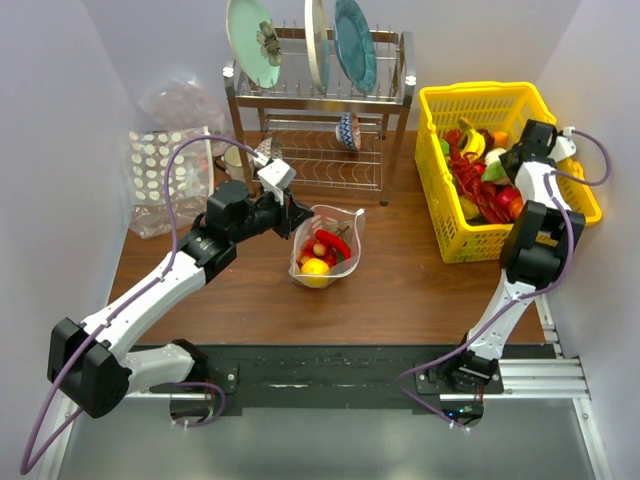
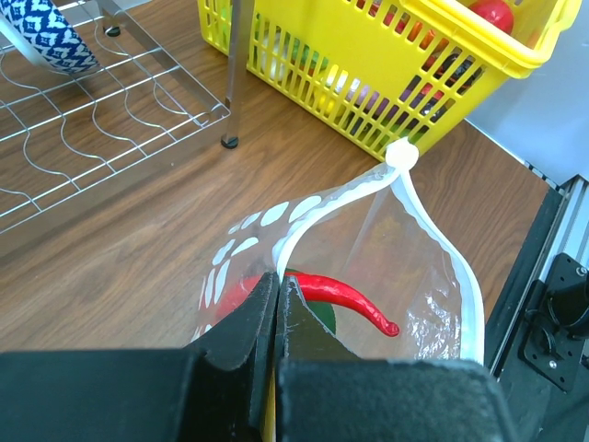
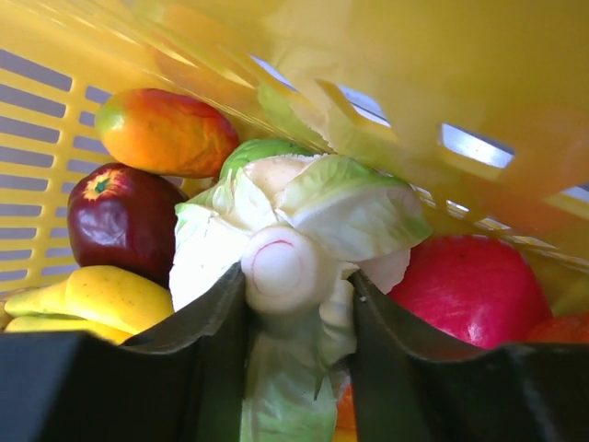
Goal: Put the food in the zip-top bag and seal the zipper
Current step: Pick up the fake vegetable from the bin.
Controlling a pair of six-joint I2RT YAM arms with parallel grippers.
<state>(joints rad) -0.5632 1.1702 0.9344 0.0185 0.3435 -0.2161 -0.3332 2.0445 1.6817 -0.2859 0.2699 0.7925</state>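
Left gripper (image 2: 276, 281) pinches the glossy zip-top bag (image 2: 425, 267) by its rim — right gripper (image 3: 296, 281) clasps a crinkly-leaved cauliflower (image 3: 350, 207).

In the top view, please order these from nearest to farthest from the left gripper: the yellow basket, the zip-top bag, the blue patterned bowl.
1. zip-top bag, its rim pinched by the left gripper.
2. blue patterned bowl, on the rack behind.
3. yellow basket, at the far right.

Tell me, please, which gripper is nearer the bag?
Left. The left gripper is clamped on the bag at its rim; the right gripper is far off inside the basket, around a cauliflower.
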